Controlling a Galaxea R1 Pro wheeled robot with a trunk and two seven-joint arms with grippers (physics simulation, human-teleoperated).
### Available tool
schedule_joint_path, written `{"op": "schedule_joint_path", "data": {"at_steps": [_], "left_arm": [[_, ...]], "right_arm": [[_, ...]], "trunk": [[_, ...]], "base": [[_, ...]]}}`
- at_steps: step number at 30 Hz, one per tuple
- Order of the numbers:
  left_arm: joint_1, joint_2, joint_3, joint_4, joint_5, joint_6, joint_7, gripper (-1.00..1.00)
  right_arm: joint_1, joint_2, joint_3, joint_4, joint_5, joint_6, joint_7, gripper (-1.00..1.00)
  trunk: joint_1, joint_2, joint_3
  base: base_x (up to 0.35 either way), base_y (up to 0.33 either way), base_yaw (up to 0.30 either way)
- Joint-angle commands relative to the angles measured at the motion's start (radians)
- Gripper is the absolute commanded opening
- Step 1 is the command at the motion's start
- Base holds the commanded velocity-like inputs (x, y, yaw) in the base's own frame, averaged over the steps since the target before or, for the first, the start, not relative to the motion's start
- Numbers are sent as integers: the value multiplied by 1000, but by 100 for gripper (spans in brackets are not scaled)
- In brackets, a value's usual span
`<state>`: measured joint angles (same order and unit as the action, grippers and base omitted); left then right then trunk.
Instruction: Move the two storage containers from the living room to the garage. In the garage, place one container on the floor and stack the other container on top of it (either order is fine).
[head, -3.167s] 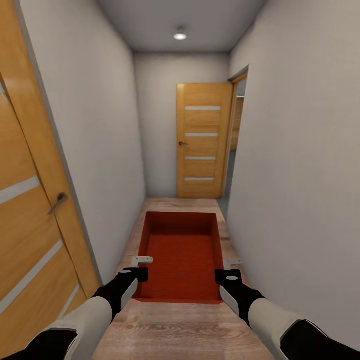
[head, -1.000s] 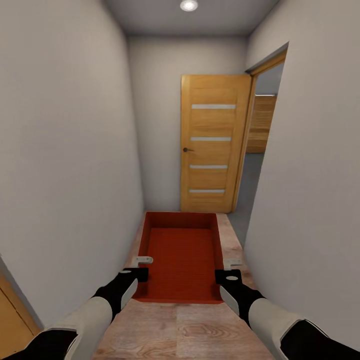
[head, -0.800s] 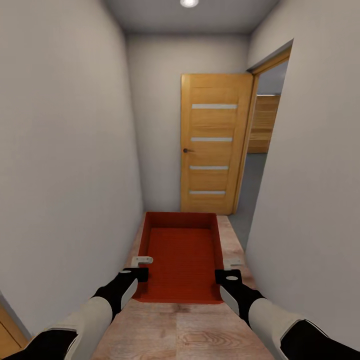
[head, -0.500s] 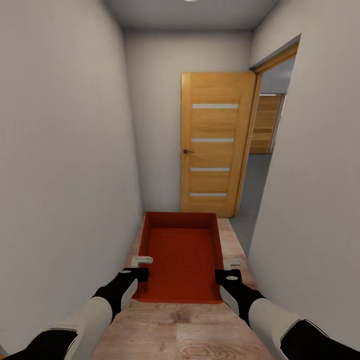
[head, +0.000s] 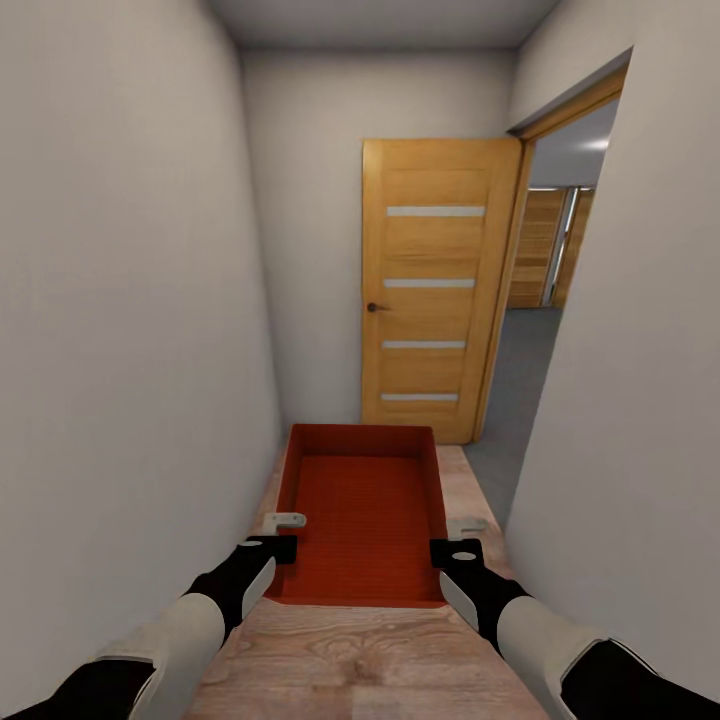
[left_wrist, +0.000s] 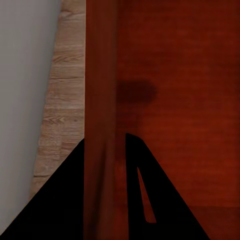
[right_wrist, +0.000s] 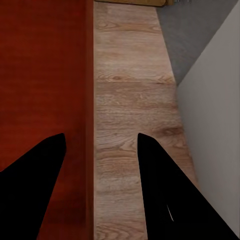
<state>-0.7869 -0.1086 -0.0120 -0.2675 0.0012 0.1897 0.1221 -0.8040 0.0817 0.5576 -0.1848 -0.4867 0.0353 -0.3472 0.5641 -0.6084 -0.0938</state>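
One orange-red open-top storage container (head: 360, 510) hangs level in front of me over the light wood plank corridor floor (head: 350, 650). My left gripper (head: 283, 535) is shut on its left wall. In the left wrist view that wall (left_wrist: 100, 100) is pinched between the black fingers of the left gripper (left_wrist: 105, 137). My right gripper (head: 458, 537) is at the container's right wall. In the right wrist view its fingers stand apart, open, on either side of the thin wall (right_wrist: 89, 100) of the container. The bin holds nothing.
Plain grey-white walls (head: 130, 350) close in on both sides of the narrow corridor. A wooden door (head: 435, 290) stands open at the far end. Beside it a doorway opens right onto a dark grey floor (head: 530, 370) with wooden plank doors (head: 545, 245) beyond.
The camera has moved forward along the corridor: the left-hand door has slipped out of view, and the far door and right doorway are nearer and larger. The container stays in the same grip.
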Motion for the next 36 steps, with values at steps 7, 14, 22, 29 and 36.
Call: {"op": "schedule_joint_path", "data": {"at_steps": [7,14,22,29,36], "left_arm": [[0,0,21,-1,-18,8,10,-100],[0,0,21,-1,-18,8,10,-100],[0,0,21,-1,-18,8,11,-100],[0,0,21,-1,-18,8,10,-100],[0,0,21,-1,-18,8,11,-100]], "right_arm": [[-1,0,-33,-12,8,5,36,-100],[-1,0,-33,-12,8,5,36,-100],[-1,0,-33,-12,8,5,36,-100],[-1,0,-33,-12,8,5,36,-100],[-1,0,-33,-12,8,5,36,-100]], "trunk": [[1,-2,-2],[1,-2,-2],[1,-2,-2],[1,-2,-2],[1,-2,-2]], "base": [[323,0,0],[323,0,0],[323,0,0],[323,0,0],[323,0,0]]}}
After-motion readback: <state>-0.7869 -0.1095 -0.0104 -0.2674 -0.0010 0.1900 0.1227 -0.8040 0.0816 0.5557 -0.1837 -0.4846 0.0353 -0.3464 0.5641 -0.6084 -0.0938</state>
